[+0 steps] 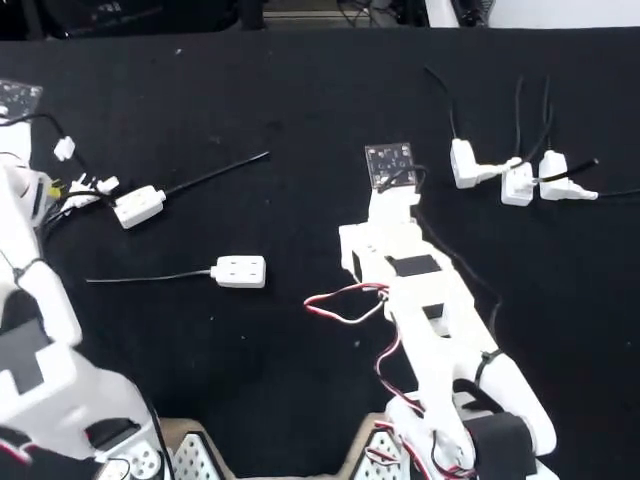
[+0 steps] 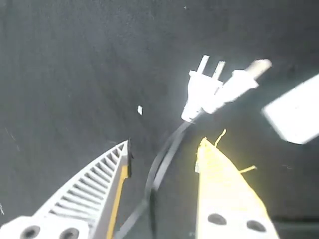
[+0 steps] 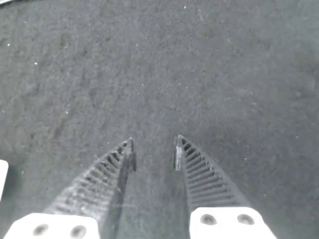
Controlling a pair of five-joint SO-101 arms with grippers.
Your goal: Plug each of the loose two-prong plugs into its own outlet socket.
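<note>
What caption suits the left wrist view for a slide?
Left gripper, fingers open, straddles a thin black cord trailing from a white two-prong plug on black cloth.

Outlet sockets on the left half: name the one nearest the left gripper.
The tilted socket, close beside the left gripper; the other socket lies level, farther toward the middle.
</note>
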